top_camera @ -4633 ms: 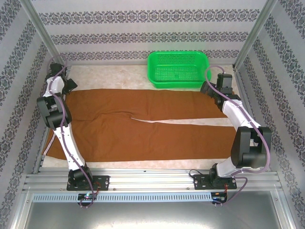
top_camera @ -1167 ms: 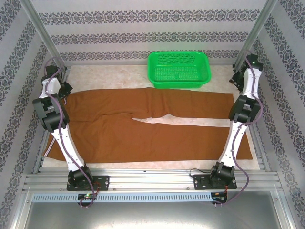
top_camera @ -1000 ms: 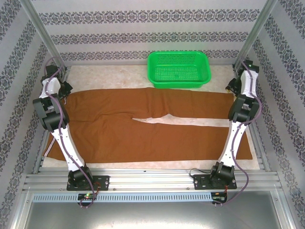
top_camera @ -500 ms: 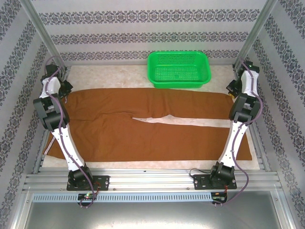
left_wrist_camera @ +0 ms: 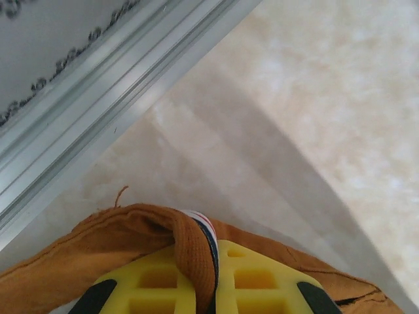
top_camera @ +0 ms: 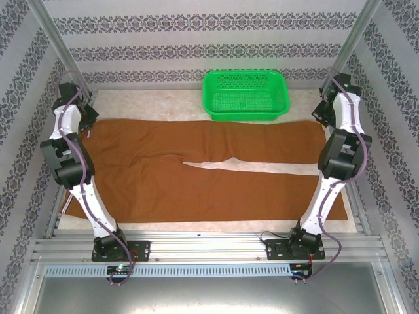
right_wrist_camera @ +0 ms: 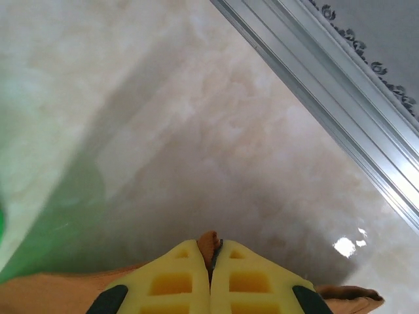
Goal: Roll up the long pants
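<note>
Right arm has swung out to the far right corner since the earliest frame, and its jaws have closed within the last second. I see the pale marbled surface [top_camera: 150,104] carrying the long pants [top_camera: 196,190], spread flat with the waist at left and both legs running right, a thin wedge of surface between them. The green basket [top_camera: 245,95] sits just behind the far leg. My left gripper [left_wrist_camera: 208,252] pinches the waist's far corner; my right gripper [right_wrist_camera: 211,254] is clamped on the far leg's hem.
</note>
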`<state>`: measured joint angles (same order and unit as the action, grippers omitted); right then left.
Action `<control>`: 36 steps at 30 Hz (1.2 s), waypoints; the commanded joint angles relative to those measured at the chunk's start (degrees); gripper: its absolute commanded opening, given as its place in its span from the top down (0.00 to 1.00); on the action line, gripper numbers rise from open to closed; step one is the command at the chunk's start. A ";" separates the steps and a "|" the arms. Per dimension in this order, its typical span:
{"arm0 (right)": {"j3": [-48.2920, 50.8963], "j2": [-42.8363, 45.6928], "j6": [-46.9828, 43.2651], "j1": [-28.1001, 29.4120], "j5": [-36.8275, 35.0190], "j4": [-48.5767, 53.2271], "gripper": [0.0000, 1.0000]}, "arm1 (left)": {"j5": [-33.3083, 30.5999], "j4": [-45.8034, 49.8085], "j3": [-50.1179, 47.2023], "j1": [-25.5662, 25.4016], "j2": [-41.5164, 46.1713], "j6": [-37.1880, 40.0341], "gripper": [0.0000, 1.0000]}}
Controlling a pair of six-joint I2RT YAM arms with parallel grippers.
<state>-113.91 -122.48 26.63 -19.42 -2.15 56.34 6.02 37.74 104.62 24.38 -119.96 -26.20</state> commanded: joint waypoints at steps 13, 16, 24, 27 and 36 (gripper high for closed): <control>5.45 11.46 -0.30 -2.63 -2.05 -6.67 1.00 | -2.45 2.08 2.17 -2.06 7.78 -1.59 1.00; 5.46 13.15 0.28 -3.16 -2.56 -7.11 1.00 | -4.86 1.21 0.90 -2.06 9.30 -2.38 1.00; 8.33 16.68 1.10 -6.25 -2.71 -10.05 1.00 | -11.18 -3.84 -4.99 -1.12 13.38 -4.88 1.00; 13.14 19.27 1.30 -8.03 -2.46 -15.06 1.00 | -12.69 -6.29 -6.89 -0.35 14.55 -5.44 1.00; 19.33 18.97 1.22 -10.31 -0.63 -20.22 1.00 | -11.02 -5.46 -3.38 0.84 12.00 -6.06 1.00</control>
<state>-94.70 -103.72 27.11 -28.75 -0.19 40.69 -2.13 35.11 98.72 23.75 -107.90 -30.59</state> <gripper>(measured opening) 0.061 0.089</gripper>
